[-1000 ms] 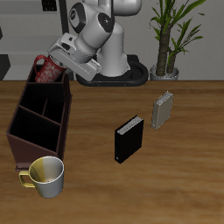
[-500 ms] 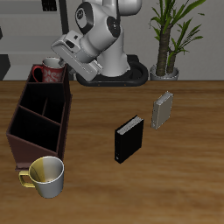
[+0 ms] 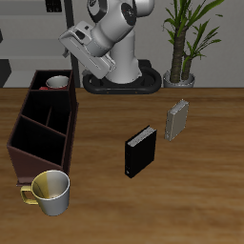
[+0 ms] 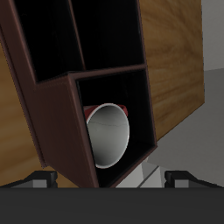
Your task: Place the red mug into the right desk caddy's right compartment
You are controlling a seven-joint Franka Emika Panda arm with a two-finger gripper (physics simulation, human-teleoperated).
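Already the red mug [image 3: 57, 83] is seen seated in the right compartment [image 3: 44, 91] of the right desk caddy [image 3: 29, 143], the end section farthest back on the table [image 3: 191, 181]; in the wrist view its pale mouth [image 4: 108, 134] sits enclosed by the dark walls. From the end effector [image 3: 78, 46], raised clear above the caddy's back end, the mug lies at about 7 o'clock in the exterior view. Nothing is held; its fingers are spread wide open. Counted from 9 o'clock round to 3 o'clock: one caddy, one red mug, one yellow-and-cream mug [image 3: 50, 192], one black book [image 3: 139, 152], one grey book [image 3: 177, 120], one potted plant [image 3: 186, 38].
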